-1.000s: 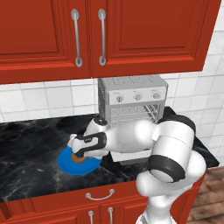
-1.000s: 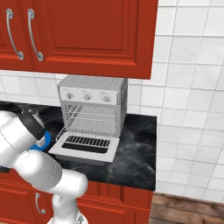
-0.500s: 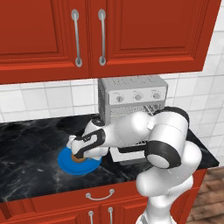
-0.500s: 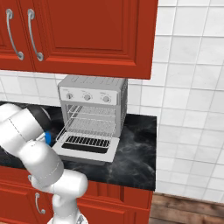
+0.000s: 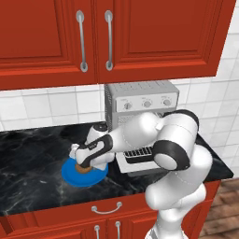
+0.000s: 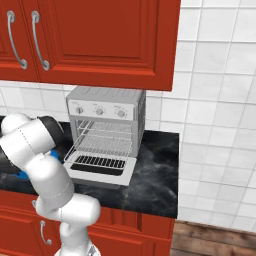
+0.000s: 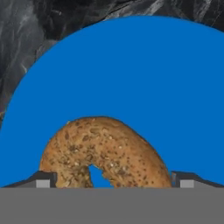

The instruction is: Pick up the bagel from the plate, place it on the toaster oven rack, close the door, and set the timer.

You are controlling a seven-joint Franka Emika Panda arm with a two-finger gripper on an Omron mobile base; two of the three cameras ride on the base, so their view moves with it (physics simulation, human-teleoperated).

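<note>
Down at the bottom middle of the hand view sits the bagel (image 7: 105, 153). It is golden brown with little seeds and a small hole, and it lies flat on the blue plate (image 7: 131, 74). The plate rests on the dark, marbled counter (image 7: 39, 30), which peeks out at the top of that frame.

Two dark fingers (image 7: 43, 179) poke up at the bottom edge, one on each side of the bagel. They are spread wide apart, and the bagel lies between them. I cannot tell if they touch it.

At the lower left of the left base view, the gripper (image 5: 85, 164) hangs low over the plate (image 5: 70, 176) with the bagel (image 5: 84, 170) right under it.

Near the middle of the right base view stands the grey toaster oven (image 6: 106, 107). Its door (image 6: 100, 167) is folded down flat onto the counter, and the silvery toaster oven rack (image 6: 105, 142) shows inside.
</note>
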